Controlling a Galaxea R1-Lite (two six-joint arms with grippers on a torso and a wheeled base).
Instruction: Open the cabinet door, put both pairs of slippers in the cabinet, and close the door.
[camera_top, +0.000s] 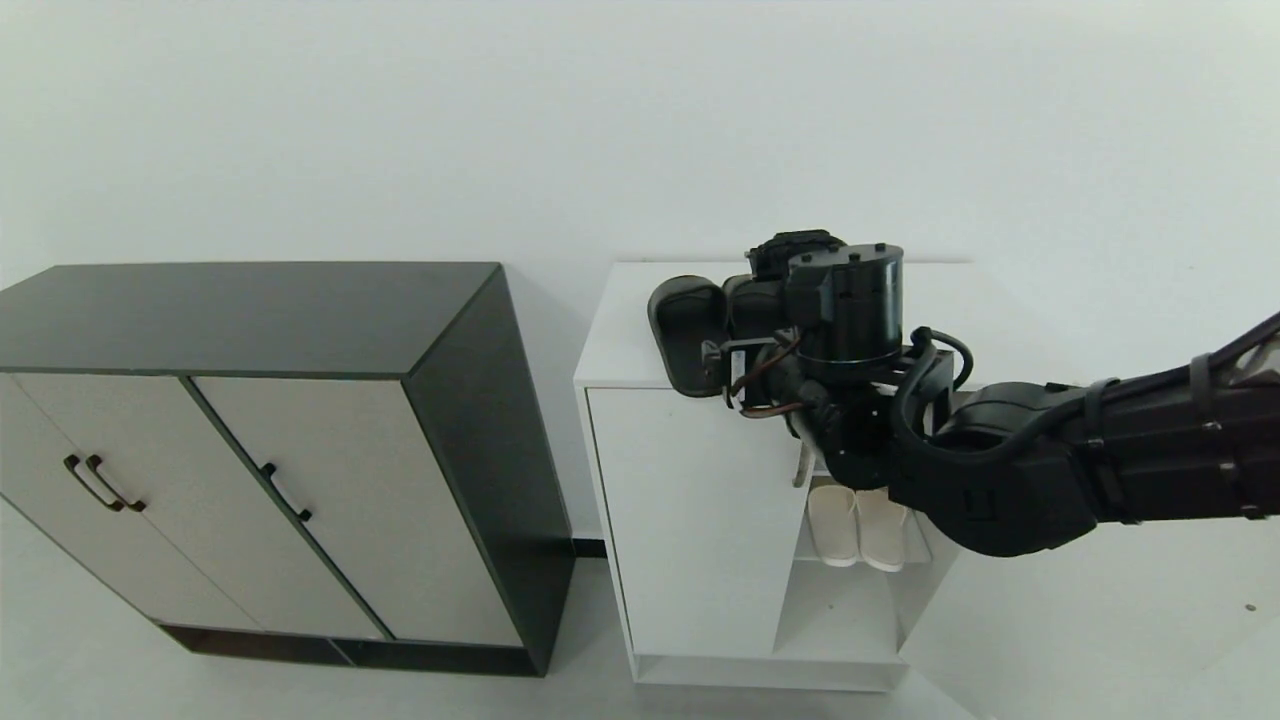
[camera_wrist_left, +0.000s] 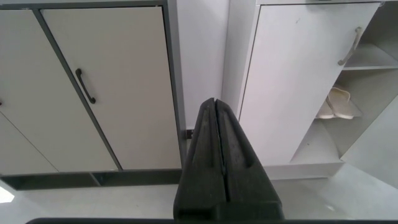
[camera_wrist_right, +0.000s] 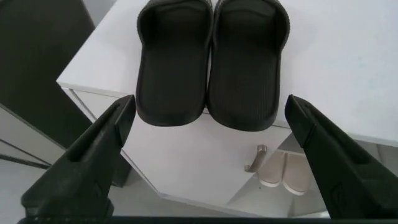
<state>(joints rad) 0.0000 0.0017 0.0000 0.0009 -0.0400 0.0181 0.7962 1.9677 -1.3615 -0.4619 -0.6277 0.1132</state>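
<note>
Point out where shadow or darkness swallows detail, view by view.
Head view: soft even light; the bottom recess of the dark three-door cabinet lies in shadow. Left wrist view: the shut left pincer is one dark mass. Right wrist view: the black rubber slippers lose detail under their straps.

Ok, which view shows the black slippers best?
Right wrist: both black slippers, side by side atop the white cabinet. Head view: the arm hides most of them. Left wrist faces the cabinet's door lower down.

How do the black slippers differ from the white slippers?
The black slippers lie on top of the white cabinet; the white slippers sit inside it. The right pincer hangs open at the black slippers, away from the white slippers. Each pair lies side by side.
</note>
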